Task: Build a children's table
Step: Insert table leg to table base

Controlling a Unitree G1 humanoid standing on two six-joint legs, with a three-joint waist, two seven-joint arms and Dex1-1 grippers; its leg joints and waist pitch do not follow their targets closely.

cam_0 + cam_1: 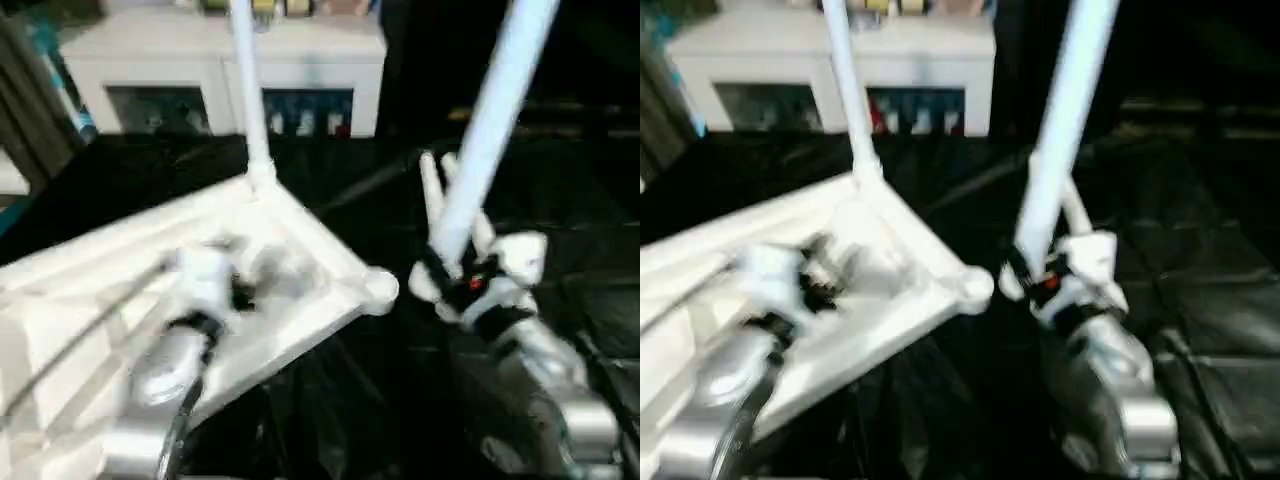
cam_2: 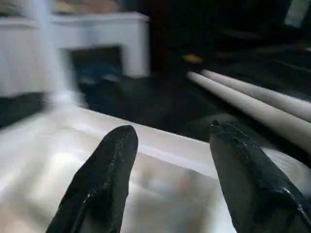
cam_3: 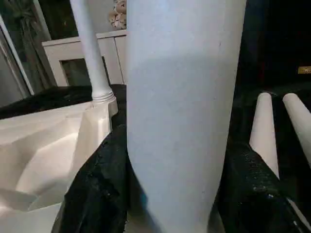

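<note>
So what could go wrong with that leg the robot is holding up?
The right gripper grips the leg near its lower end, so the long top part could tip or slip. The empty socket sits at the very corner of the tabletop, so the leg might miss it. The left gripper stands open over the tabletop, so a push may slide it.

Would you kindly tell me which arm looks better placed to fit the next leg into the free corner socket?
Probably the right: its claw already grips a leg upright beside the empty corner socket. The left claw is open and empty above the tabletop.
</note>
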